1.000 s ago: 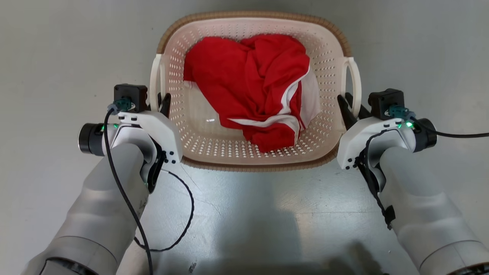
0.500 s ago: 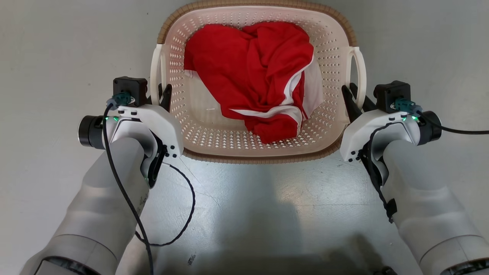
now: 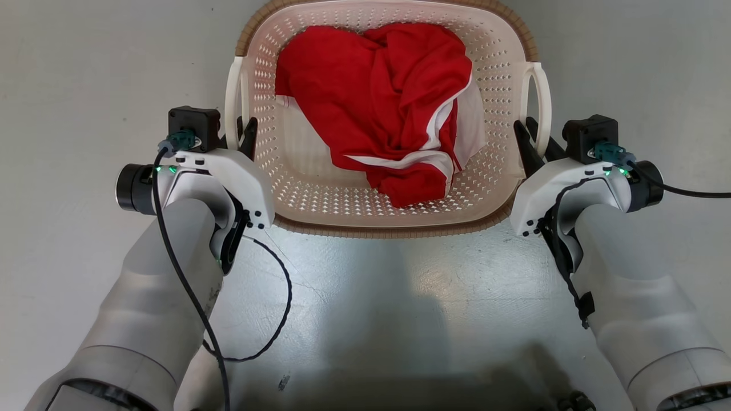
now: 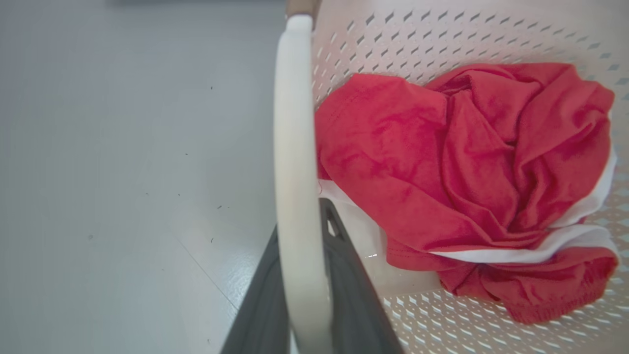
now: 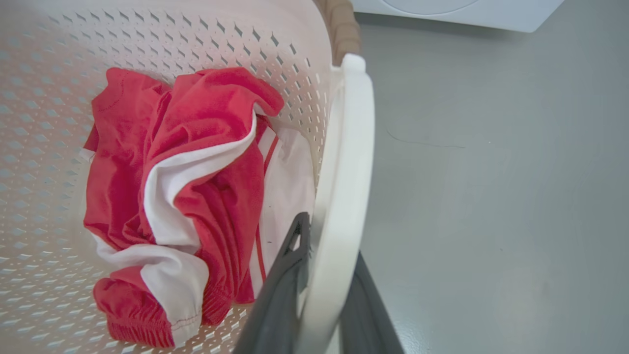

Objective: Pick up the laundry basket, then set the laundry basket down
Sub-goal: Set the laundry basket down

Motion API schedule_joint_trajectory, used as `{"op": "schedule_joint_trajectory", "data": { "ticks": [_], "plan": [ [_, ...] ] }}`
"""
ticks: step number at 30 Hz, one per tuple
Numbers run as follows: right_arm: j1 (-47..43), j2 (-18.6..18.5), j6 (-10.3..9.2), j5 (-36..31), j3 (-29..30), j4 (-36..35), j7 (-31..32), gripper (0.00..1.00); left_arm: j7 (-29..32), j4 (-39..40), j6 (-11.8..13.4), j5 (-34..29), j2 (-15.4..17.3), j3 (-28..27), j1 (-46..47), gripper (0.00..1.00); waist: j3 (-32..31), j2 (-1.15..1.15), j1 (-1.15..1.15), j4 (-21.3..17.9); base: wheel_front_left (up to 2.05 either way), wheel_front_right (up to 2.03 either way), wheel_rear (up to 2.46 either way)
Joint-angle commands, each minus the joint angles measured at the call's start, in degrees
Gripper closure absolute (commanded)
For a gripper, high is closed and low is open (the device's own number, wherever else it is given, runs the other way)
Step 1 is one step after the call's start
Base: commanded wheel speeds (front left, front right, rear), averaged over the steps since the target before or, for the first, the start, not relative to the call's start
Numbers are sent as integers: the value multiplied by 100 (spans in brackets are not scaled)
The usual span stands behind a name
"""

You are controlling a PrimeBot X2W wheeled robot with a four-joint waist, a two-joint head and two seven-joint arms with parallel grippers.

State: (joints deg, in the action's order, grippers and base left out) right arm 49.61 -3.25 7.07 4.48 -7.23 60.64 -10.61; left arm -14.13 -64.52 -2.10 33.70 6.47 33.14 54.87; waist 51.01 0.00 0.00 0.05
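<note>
From the head view, the laundry basket (image 3: pixel 320 197) lies straight ahead of the robot, its far rim cut off at the top of the picture. A crumpled red garment (image 3: pixel 371 97) with white trim sits inside it. The left gripper (image 3: pixel 244 134) is at the basket's left handle (image 3: pixel 231 103) and the right gripper (image 3: pixel 531 140) at its right handle (image 3: pixel 542 97), 1 arm on each side.

Over the last second the whole picture has slid, a dark speck (image 3: pixel 280 381) on the floor (image 3: pixel 85 68) included, so the camera itself has moved. The basket has also grown a little wider between its 2 handles, though. Still, I'd judge it is going down toward the floor, with the set-down under way.

In the left wrist view, the left handle runs up between 2 dark fingers (image 4: pixel 344 275), 1 on the basket's inner side and 1 on its outer. The left gripper is clenched on that loop.

The right wrist view mirrors this, with the fingers (image 5: pixel 285 285) clamped around the right handle and the garment just inside. Beyond the basket's far corner stands a white appliance (image 5: pixel 457 12).

With both handles held and the load light, I'd expect the set-down to go evenly, with the release yet to come.
</note>
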Motion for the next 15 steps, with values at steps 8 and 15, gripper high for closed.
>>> {"op": "schedule_joint_trajectory", "data": {
  "ticks": [8, 15],
  "plan": [
    [-134, 37, 42, -264, 90, 50, -66, 100, -86, 27, -121, -193, 153, -218, 129, 100, 48, 0, 0, 17, 0, 0, 0],
    [-126, 37, 42, -325, 160, 76, -67, 100, -86, -27, -140, -285, 125, -292, 147, 100, 59, 0, 0, 25, 0, 0, 0]
  ]
}}
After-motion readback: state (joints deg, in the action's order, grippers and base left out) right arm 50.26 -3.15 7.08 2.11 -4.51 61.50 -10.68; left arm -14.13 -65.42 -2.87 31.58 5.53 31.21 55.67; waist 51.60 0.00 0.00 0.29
